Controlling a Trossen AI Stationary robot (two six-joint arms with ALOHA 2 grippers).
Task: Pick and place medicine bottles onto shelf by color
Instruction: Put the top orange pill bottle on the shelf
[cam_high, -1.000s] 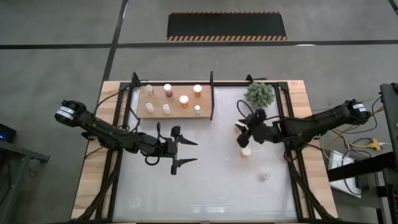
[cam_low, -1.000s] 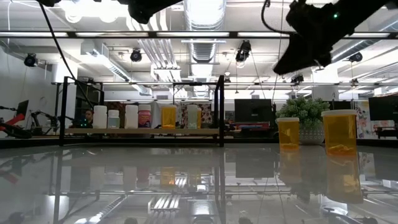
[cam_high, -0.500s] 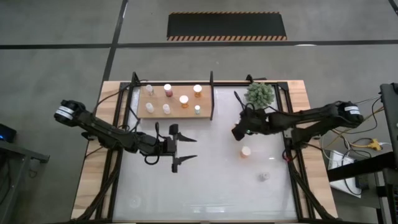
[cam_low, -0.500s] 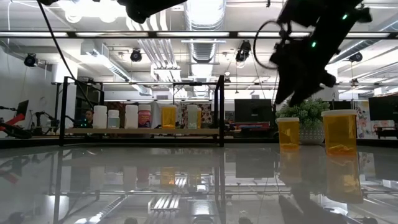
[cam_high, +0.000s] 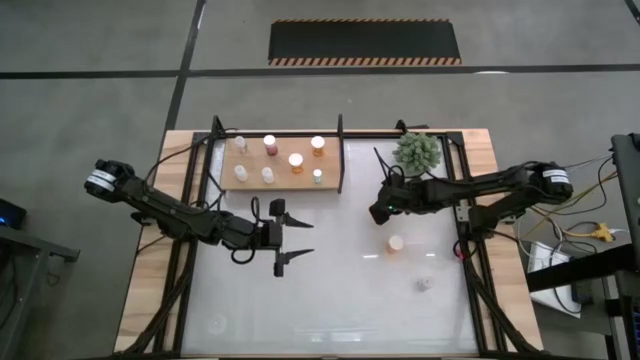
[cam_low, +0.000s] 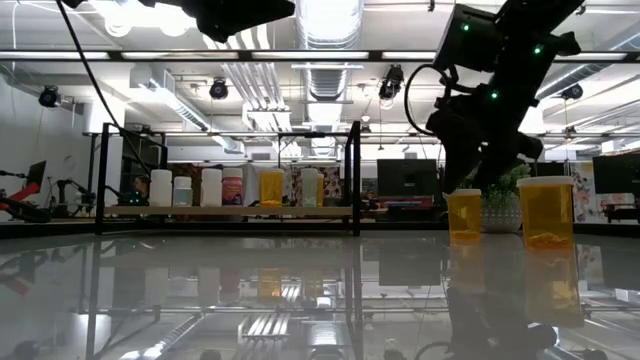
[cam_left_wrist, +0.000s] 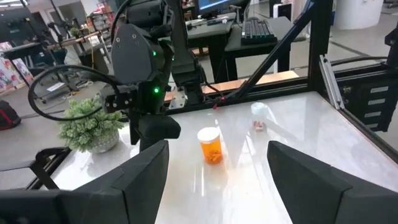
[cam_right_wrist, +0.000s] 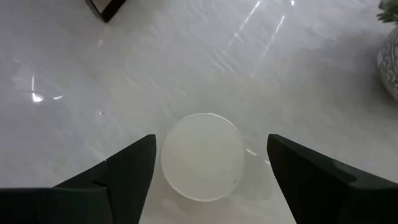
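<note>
The wooden shelf (cam_high: 255, 158) stands at the table's far side with several medicine bottles upright on it. My right gripper (cam_high: 380, 210) hangs open, pointing down over an orange bottle (cam_low: 463, 216). Its fingers stand on either side of the bottle's white cap (cam_right_wrist: 202, 155) without touching it. A second orange bottle (cam_high: 396, 243) stands just nearer, and a small white bottle (cam_high: 426, 284) stands nearer still, toward the right. My left gripper (cam_high: 290, 235) waits open over the table's middle.
A spiky green plant (cam_high: 417, 150) in a pot stands just beyond my right gripper, at the far right. Black frame bars (cam_high: 341, 155) edge the shelf. The near half of the white tabletop (cam_high: 330, 310) holds only the small white bottle.
My right gripper has come down and moved a little toward the table's left and far edges. It now hangs over the farther orange bottle.
</note>
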